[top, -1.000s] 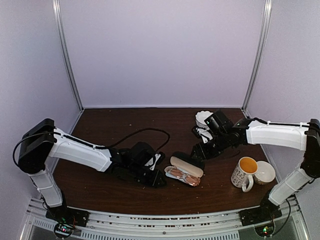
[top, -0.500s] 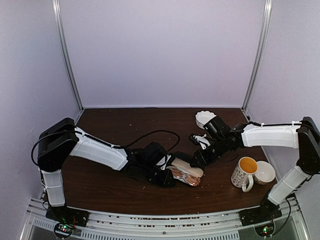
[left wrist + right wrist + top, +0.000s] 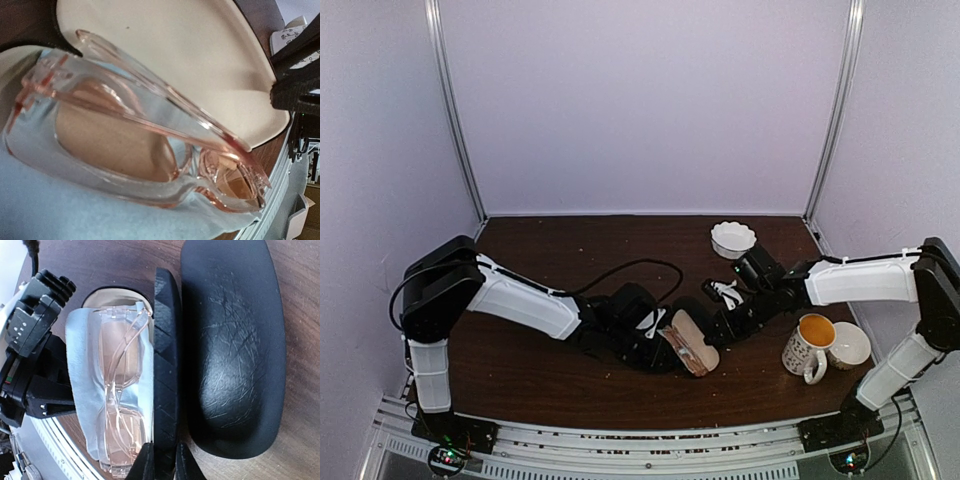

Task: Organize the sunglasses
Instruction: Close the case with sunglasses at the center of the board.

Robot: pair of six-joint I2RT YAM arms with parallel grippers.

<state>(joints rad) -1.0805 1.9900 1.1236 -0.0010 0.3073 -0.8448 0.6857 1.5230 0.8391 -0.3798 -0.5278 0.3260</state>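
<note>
The reddish clear-framed sunglasses lie folded on a light-blue cloth inside the open black glasses case; they also show in the right wrist view. The cream-lined lid stands half raised over them, its black outside facing the right wrist camera. My right gripper is shut on the lid's black edge. My left gripper sits against the case's left side; its fingers do not show. The dark-framed pair is out of view.
A mug with a yellow inside and a white bowl stand right of the case. A white scalloped bowl is at the back. A black cable loops behind the left arm.
My left gripper moved right, up to the case. My right gripper came down onto the lid, and the lid swung up from lying open to half raised over the glasses.
</note>
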